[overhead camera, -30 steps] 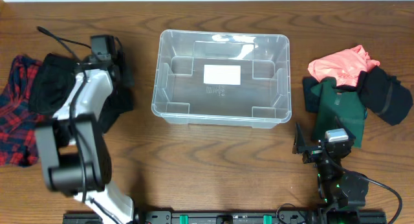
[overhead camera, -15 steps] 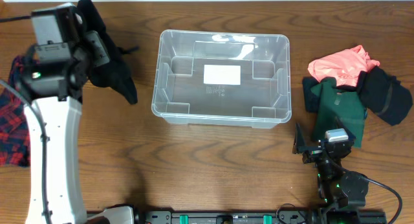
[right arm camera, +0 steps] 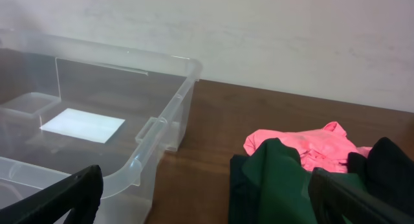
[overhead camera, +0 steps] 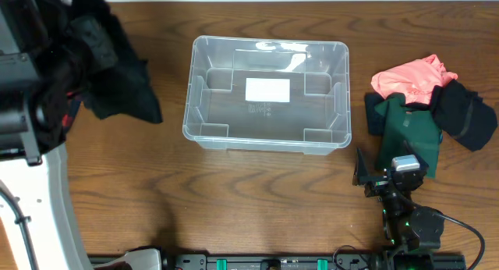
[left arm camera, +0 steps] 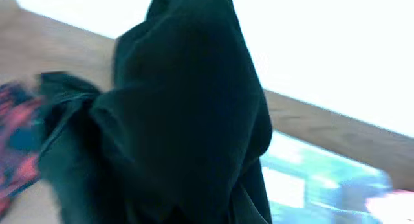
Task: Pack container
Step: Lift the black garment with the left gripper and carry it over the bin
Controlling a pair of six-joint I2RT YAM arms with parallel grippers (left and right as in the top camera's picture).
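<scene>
One black garment (overhead camera: pixel 125 87) was up in the air, dangling from the left gripper (overhead camera: pixel 78 51) high over the left end of the table (overhead camera: pixel 257 200); the middle of the left wrist view was filled with dark cloth, so the fingers were buried and I couldn't see them directly, but the thing hung clear of the wood, so I'd say they were clamped on it; the container (overhead camera: pixel 265 141) sat mid-table, empty, its white label (overhead camera: pixel 267 89) showing through the base, off to the right of the hanging cloth; the right gripper (right arm camera: pixel 206 182) was parked low near the front edge, fingers spread wide and holding nothing, beside a pile of pink garment (overhead camera: pixel 413 76), green garment (overhead camera: pixel 409 133) and another dark one; for the carry I'd go over high so the trailing hem clears the thick rim, stop once the bulk hangs above the label, then lower and let go; otherwise a loose end probably drapes over the wall.
</scene>
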